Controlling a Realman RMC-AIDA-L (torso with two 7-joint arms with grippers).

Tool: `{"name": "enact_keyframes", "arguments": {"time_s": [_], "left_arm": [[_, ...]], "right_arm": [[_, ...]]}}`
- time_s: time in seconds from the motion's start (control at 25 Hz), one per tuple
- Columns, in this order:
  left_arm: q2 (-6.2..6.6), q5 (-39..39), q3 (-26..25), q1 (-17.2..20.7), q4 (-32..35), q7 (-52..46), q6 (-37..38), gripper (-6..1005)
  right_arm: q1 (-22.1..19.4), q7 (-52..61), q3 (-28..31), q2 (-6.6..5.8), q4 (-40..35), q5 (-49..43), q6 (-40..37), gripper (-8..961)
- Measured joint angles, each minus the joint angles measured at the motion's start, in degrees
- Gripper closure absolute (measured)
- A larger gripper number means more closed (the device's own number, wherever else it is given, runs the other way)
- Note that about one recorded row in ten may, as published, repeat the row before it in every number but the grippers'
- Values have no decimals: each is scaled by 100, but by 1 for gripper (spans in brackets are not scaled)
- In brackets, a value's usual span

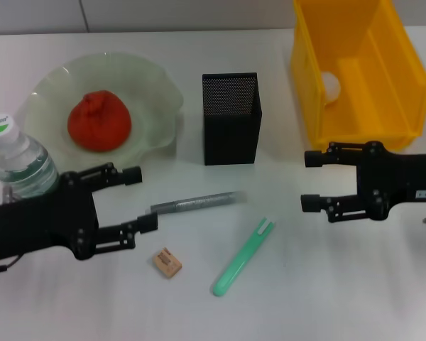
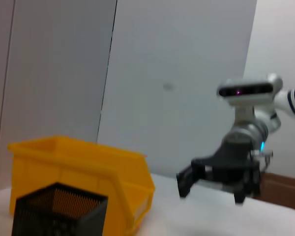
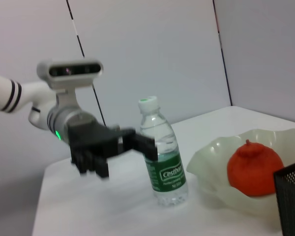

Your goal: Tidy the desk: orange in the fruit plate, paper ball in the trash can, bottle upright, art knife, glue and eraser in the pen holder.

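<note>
Already the round red-orange fruit, the orange (image 1: pixel 99 121), sits inside the fruit plate (image 1: pixel 153 89), a wide pale-green glass bowl with a ruffled rim, in the upper left of the head view. Just below and left of that bowl, the bottle (image 1: pixel 18 160), clear plastic with a white cap and green label, stands upright at the left edge of the frame. The pen holder (image 1: pixel 231 118), a square black mesh metal box, stands at upper centre on the white desk (image 1: pixel 326 284), and the large bright yellow plastic trash can (image 1: pixel 362 67) fills the upper right; a small white paper ball (image 1: pixel 331 85) lies inside it.

Three items lie on the desk in the lower centre: a slim grey art knife (image 1: pixel 196 202) below the pen holder, a green glue stick (image 1: pixel 243 257) lying slantwise toward the lower middle, and the tiny tan eraser (image 1: pixel 167 262) to the left of the glue.

The left tool (image 1: pixel 143 199) hovers at lower left, just right of the bottle, its black fingers spread with nothing between them. The right tool (image 1: pixel 309 180) hangs at centre right, below the trash can, its fingers likewise spread apart and empty.
</note>
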Motion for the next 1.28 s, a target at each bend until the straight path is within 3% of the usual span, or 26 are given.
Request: {"name": "enact_keyframes", "arguments": {"time_s": [0.28, 0.44, 0.68, 0.88, 1.0, 1.16, 1.28], "left_arm": [[-12, 199, 13, 38, -66, 116, -111, 212], [-46, 206, 26, 60, -81, 207, -116, 212], [-59, 206, 41, 61, -81, 210, -125, 213], [-58, 211, 44, 62, -81, 212, -176, 214], [-60, 258, 45, 62, -82, 213, -222, 215], [-69, 303, 45, 44, -82, 204, -253, 215], [-75, 330, 45, 13, -81, 149, -257, 216]], "right_arm": [[458, 1029, -555, -92, -583, -61, -338, 134], [910, 1724, -1307, -154, -1084, -153, -477, 134], [1813, 2203, -2208, -144, -1283, -759, -556, 136], [2417, 2304, -2795, -12, -1312, -1200, -490, 141], [2672, 2316, -3028, 144, -1345, -1560, -359, 152], [2862, 2316, -3378, 347, -1363, -2007, -94, 166], [2922, 2315, -3826, 402, -1336, -2047, 86, 177]]}}
